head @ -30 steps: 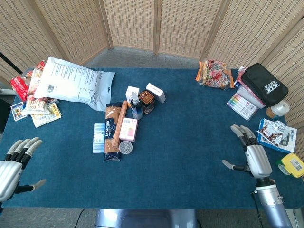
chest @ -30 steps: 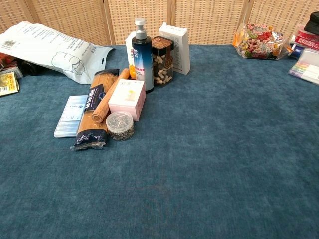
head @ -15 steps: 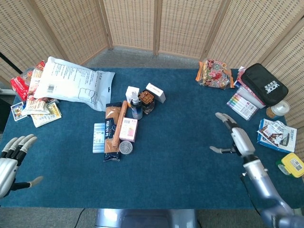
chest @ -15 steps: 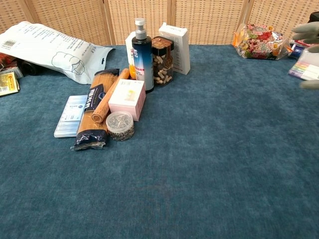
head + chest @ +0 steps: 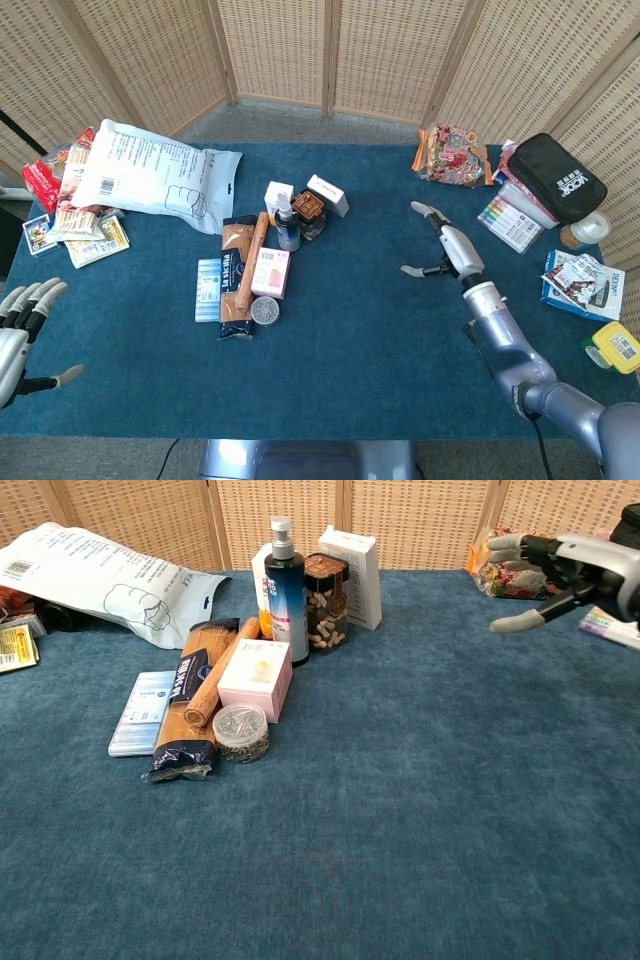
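My right hand (image 5: 444, 246) hovers open over bare blue cloth right of centre, fingers spread and empty; the chest view shows the right hand (image 5: 568, 569) at the upper right. My left hand (image 5: 22, 330) is open at the near left table edge, holding nothing. A cluster lies left of centre: dark spray bottle (image 5: 287, 227) (image 5: 287, 580), jar of capsules (image 5: 309, 212) (image 5: 325, 602), white box (image 5: 328, 195) (image 5: 352, 563), pink box (image 5: 270, 273) (image 5: 256, 677), spaghetti pack (image 5: 237, 275) (image 5: 190, 710), round clear tin (image 5: 264, 310) (image 5: 241, 732) and a pale blue flat pack (image 5: 208, 290) (image 5: 143, 712).
A white mailer bag (image 5: 150, 175) and snack packets (image 5: 70, 215) lie at the back left. At the right are a candy bag (image 5: 450, 152), black pouch (image 5: 556, 176), marker set (image 5: 508, 222), leaflets (image 5: 582, 282) and a yellow box (image 5: 615, 346). Wicker screens stand behind the table (image 5: 370, 330).
My right hand has come down from the near right edge and travelled forward and leftward toward the table's middle. My left hand has slid slightly back toward the near left corner.
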`<state>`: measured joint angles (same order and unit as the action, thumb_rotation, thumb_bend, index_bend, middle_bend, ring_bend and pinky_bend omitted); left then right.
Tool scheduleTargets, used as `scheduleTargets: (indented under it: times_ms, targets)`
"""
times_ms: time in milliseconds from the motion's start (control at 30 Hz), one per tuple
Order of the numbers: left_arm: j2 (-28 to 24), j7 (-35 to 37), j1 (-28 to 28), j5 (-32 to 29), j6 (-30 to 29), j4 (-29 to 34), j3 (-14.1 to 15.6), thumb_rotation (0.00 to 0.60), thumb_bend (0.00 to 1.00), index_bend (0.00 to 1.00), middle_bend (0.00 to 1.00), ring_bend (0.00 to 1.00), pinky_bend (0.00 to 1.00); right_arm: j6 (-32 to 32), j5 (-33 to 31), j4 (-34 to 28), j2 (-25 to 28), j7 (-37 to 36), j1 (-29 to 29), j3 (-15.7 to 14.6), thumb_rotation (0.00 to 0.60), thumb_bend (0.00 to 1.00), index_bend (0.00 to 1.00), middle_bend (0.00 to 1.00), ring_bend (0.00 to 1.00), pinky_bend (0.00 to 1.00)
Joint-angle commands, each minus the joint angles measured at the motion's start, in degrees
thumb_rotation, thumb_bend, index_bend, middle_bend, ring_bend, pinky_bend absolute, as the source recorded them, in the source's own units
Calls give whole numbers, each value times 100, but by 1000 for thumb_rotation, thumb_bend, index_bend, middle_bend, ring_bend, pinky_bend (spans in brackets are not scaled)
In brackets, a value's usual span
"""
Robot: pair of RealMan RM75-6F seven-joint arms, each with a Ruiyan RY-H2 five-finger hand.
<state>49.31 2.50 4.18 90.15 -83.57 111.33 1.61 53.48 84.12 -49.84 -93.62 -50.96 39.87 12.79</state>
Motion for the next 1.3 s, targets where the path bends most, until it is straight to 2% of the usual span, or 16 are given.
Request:
scheduleTargets:
  times_ms: [33,267,700,1167,1200,1300]
  targets:
    - [13,-11,18,-57,41,-9,-19,600,5,6,0,0,0,-298,-85,444,-287,-313,316,73,600,34,0,0,0,0]
    - [53,-64,61,-189,130,-33,-63,600,5,6,0,0,0,-461,-217,1154,-736,-573,721,209,600,35,0,0,0,0]
    - [83,-90,95,-330,196,-75,-114,600,6,5,0,0,0,-951,-428,1595,-1107,-1041,1431,428,600,35,0,0,0,0]
    - [92,-107,107,-362,232,-81,-121,600,5,5,0,0,0,-1511,-683,2419,-1641,-1028,2127,605,600,35,0,0,0,0]
    - [-90,31,389,-836,581,-126,-390,600,6,5,0,0,0,-1568,-699,2477,-1668,-1070,2174,617,600,34,0,0,0,0]
    - [52,-76,244,-699,448,-157,-246,600,6,6,0,0,0,-1681,-702,2640,-1745,-1211,2301,618,600,35,0,0,0,0]
